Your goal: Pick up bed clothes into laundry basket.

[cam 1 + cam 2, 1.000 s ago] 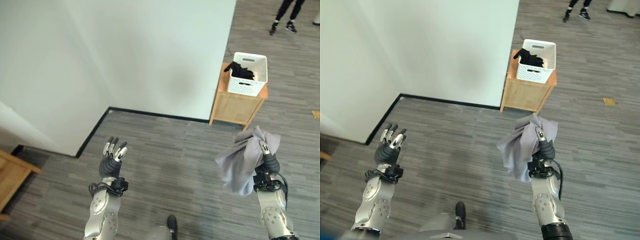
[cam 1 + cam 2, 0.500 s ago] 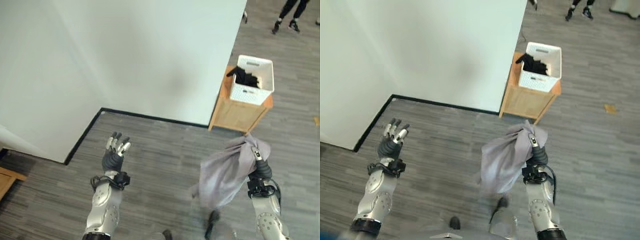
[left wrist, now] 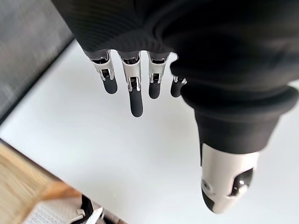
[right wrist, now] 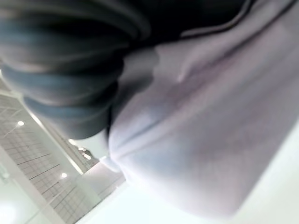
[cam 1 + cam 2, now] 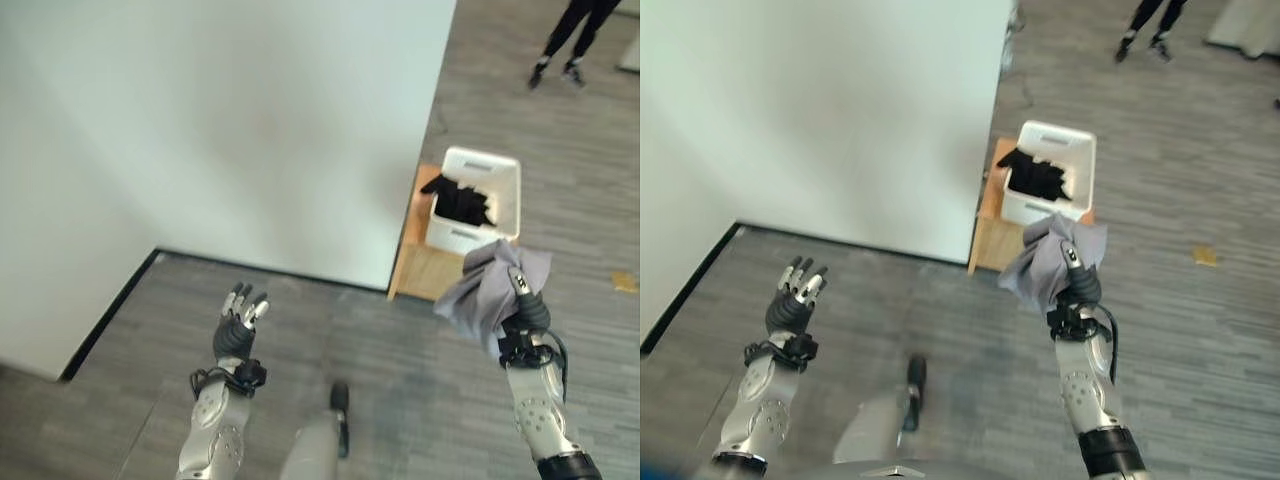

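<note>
My right hand (image 5: 527, 312) is shut on a bunched grey cloth (image 5: 482, 294), held up in the air just in front of the wooden stand. The cloth (image 4: 201, 126) drapes over the fingers in the right wrist view. A white laundry basket (image 5: 500, 172) with dark clothes (image 5: 461, 199) inside sits on the small wooden stand (image 5: 418, 268) by the wall corner. My left hand (image 5: 238, 324) is raised at the lower left, fingers (image 3: 134, 88) straight and holding nothing.
A white wall (image 5: 250, 120) runs along the left with a black baseboard (image 5: 260, 270), ending at a corner by the stand. Grey plank floor (image 5: 1200, 330) spreads to the right. A person's legs (image 5: 562, 45) stand at the far top right.
The camera has moved; the basket and stand now look closer and lower in view. My right hand has brought the grey cloth close to the stand. The left hand stays raised and open.
</note>
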### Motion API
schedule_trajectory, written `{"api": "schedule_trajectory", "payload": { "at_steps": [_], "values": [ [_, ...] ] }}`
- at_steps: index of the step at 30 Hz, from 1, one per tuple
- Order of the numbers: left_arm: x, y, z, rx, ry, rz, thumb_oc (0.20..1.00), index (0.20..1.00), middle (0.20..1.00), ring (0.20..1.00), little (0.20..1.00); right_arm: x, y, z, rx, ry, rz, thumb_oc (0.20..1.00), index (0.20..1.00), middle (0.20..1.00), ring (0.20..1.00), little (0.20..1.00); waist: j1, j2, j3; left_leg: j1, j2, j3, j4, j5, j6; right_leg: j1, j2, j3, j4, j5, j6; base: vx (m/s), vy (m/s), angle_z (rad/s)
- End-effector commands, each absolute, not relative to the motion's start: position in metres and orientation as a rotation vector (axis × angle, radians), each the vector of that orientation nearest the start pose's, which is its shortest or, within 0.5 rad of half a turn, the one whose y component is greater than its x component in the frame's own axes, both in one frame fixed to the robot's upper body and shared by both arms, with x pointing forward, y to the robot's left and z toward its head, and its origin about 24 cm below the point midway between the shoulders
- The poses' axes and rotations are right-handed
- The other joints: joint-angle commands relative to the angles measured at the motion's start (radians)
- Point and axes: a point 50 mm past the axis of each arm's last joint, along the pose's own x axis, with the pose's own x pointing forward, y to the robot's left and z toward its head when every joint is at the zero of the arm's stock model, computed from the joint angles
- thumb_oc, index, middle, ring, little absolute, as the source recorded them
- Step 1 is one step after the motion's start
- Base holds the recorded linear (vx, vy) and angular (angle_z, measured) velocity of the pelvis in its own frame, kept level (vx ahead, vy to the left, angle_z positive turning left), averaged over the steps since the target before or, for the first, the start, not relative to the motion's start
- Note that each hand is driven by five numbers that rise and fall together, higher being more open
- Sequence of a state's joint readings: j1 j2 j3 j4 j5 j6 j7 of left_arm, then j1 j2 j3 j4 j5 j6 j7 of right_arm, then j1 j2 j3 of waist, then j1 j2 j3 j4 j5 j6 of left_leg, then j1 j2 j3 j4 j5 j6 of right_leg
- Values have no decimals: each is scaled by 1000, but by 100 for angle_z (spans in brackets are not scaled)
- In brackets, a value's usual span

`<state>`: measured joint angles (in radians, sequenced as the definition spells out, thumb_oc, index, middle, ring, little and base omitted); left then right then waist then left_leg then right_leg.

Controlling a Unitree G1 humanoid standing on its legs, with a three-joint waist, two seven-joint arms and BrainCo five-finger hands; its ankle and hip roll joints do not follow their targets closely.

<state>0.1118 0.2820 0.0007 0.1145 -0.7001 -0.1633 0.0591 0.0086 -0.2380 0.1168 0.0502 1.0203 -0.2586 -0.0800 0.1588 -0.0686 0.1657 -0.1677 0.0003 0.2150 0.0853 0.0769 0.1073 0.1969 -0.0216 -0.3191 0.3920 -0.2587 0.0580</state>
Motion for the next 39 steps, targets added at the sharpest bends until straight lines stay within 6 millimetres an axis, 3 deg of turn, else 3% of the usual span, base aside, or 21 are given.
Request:
{"api": "schedule_trajectory", "payload": {
  "at_steps": [1,2,5,6,7,8,10,12,17,19,21,22,27,30,31,32,35,39],
  "values": [
    [241,229,54,-345,-133,133,1000,1000,1000,1000,1000,266,-195,88,716,-294,-17,200,200,200,200,200,-18,34,6,123,36,-45,-25,-44,-69,-260,-165,45,138,223,108,106,25,-31],
    [241,230,55,-340,-135,136,1000,1000,1000,1000,1000,265,-193,85,718,-283,-18,200,200,200,200,200,-27,41,9,139,37,-54,-35,-49,-68,-280,-171,59,150,222,96,140,-33,26],
    [239,234,56,-343,-139,144,1000,1000,1000,1000,1000,263,-196,87,728,-295,-24,200,200,200,200,200,-12,50,-10,173,45,-60,-72,-70,-92,-263,-295,16,33,214,76,177,-128,67],
    [239,234,56,-344,-137,139,1000,1000,1000,1000,1000,263,-199,88,725,-301,-40,200,200,200,200,200,-12,53,-14,174,49,-66,-81,-64,-97,-254,-310,12,-34,230,68,117,-138,40],
    [239,234,56,-344,-138,138,1000,1000,1000,1000,1000,263,-199,88,724,-302,-40,200,200,200,200,200,-13,55,-16,171,52,-67,-81,-62,-98,-253,-306,9,-42,236,66,128,-224,66],
    [240,234,56,-338,-137,136,1000,1000,1000,1000,1000,262,-206,92,708,-326,-72,200,200,200,200,200,-23,42,-23,176,48,-84,-76,-73,-114,-229,-299,78,-178,265,81,173,-241,85],
    [241,234,55,-329,-132,135,1000,1000,1000,1000,1000,259,-213,98,700,-364,-100,200,200,200,200,200,-33,26,-34,168,47,-112,-59,-84,-125,-196,-275,159,-263,252,95,215,-321,102],
    [236,236,51,-323,-117,148,1000,1000,1000,1000,1000,262,-217,110,691,-415,-101,200,200,200,200,200,-17,15,-55,171,70,-111,-55,-86,-148,-166,-257,120,-320,248,103,159,-362,66],
    [238,227,47,-359,-98,121,1000,1000,1000,1000,1000,269,-229,142,612,-536,-102,200,200,200,200,200,-21,25,-54,142,132,-158,-43,-29,-206,-99,-184,51,-403,221,63,52,-259,9],
    [243,219,47,-365,-90,86,1000,1000,1000,1000,1000,271,-237,157,544,-579,-109,200,200,200,200,200,-31,25,-43,112,160,-119,-15,11,-227,-74,-176,6,-422,220,50,-24,-183,34],
    [246,214,47,-369,-87,64,1000,1000,1000,1000,1000,274,-242,164,495,-589,-118,200,200,200,200,200,-40,23,-43,94,171,-82,0,23,-227,-69,-172,-16,-433,221,46,-33,-116,97],
    [246,206,45,-383,-71,29,1000,1000,1000,1000,1000,285,-251,177,403,-584,-129,200,200,200,200,200,-44,30,-45,92,184,-41,0,26,-235,-51,-160,-40,-456,220,42,-9,-93,93],
    [240,192,33,-379,6,-53,1000,1000,1000,1000,1000,314,-291,200,177,-514,-250,200,200,200,200,200,-45,44,-71,127,191,-40,-47,23,-238,-29,-138,-49,-478,214,40,40,-26,12],
    [233,189,24,-401,56,-89,1000,1000,1000,1000,1000,341,-319,235,-30,-440,-352,200,200,200,200,200,-32,43,-62,138,189,-31,-58,15,-235,-43,-141,-28,-479,224,45,-1,10,-3],
    [233,189,24,-403,54,-87,1000,1000,1000,1000,1000,342,-318,236,-31,-442,-350,200,200,200,200,200,-34,45,-63,135,188,-31,-60,18,-234,-48,-141,-28,-479,226,45,12,30,-20],
    [229,189,21,-405,74,-103,1000,1000,1000,1000,1000,346,-335,246,-105,-404,-426,200,200,200,200,200,-26,46,-63,139,184,-27,-72,20,-233,-52,-143,-26,-479,230,48,20,36,-23],
    [222,192,15,-394,111,-102,1000,1000,1000,1000,1000,346,-351,265,-137,-400,-512,200,200,200,200,200,-23,54,-61,145,180,-25,-103,28,-231,-67,-146,-22,-479,239,53,28,32,-4],
    [217,197,13,-394,121,-90,1000,1000,1000,1000,1000,349,-358,282,-161,-395,-551,200,200,200,200,200,-19,64,-47,142,173,-27,-128,36,-230,-92,-152,-18,-479,250,61,1,6,1]
  ]
}}
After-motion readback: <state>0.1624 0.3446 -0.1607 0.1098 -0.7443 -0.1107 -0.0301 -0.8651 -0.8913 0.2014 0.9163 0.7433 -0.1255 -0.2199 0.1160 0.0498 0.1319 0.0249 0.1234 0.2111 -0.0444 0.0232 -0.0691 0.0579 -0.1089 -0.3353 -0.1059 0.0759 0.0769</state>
